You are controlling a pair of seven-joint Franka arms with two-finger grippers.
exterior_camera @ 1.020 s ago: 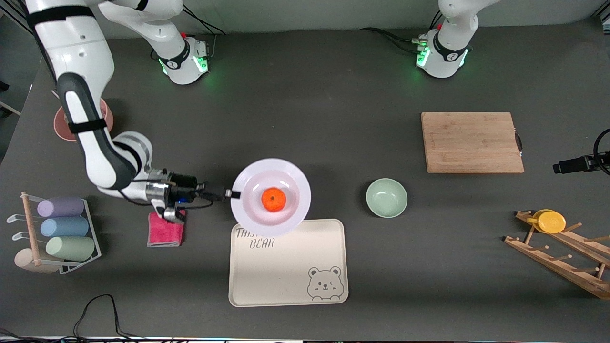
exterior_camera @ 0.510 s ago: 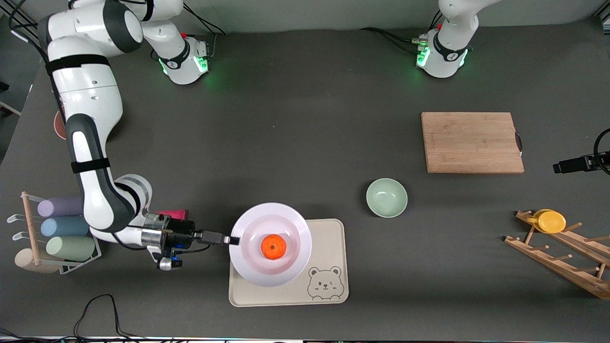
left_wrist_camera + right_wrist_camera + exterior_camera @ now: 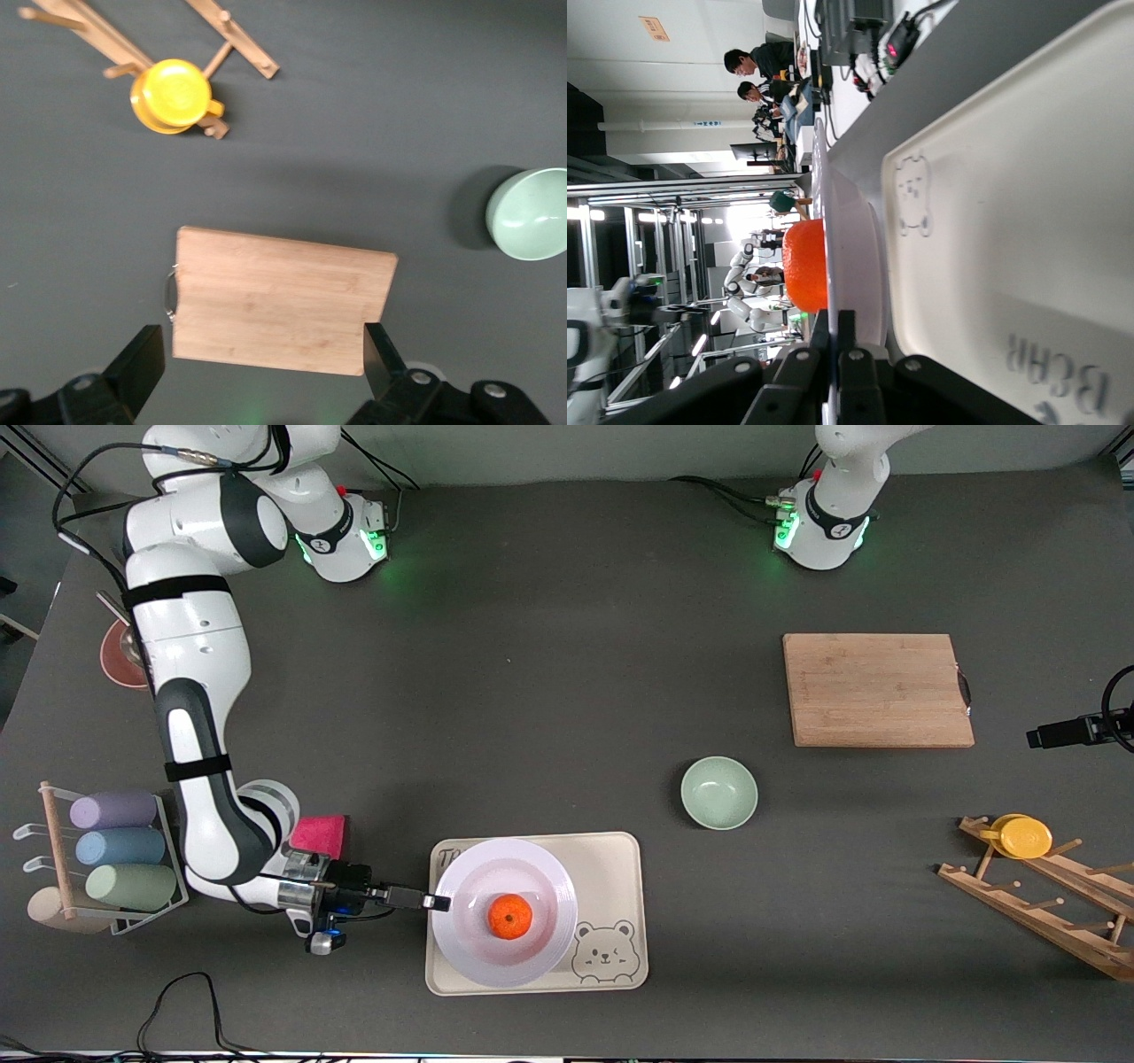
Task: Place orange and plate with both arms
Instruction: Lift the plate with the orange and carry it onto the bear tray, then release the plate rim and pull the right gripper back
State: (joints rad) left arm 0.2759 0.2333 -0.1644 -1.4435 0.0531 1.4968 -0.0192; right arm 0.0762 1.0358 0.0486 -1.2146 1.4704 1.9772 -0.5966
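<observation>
The white plate (image 3: 469, 948) sits level over the beige bear tray (image 3: 611, 868), and the orange (image 3: 509, 916) rests in its centre. My right gripper (image 3: 434, 902) is shut on the plate's rim at the edge toward the right arm's end of the table. In the right wrist view the black fingers (image 3: 845, 329) pinch the thin rim of the plate (image 3: 850, 257), with the orange (image 3: 804, 266) on one side and the tray (image 3: 1028, 204) on the other. I cannot tell whether the plate touches the tray. My left gripper (image 3: 263, 345) waits open, high over the wooden cutting board (image 3: 279, 305).
A pale-green bowl (image 3: 718, 793) stands between tray and cutting board (image 3: 877, 689). A wooden rack (image 3: 1045, 903) with a yellow cup (image 3: 1023, 836) lies at the left arm's end. A rack of pastel cups (image 3: 115, 850), a pink cloth (image 3: 321, 834) and a reddish dish (image 3: 120, 660) lie at the right arm's end.
My right arm has carried the plate with the orange toward the front camera, from beside the tray's edge to over the tray. The left arm has not moved.
</observation>
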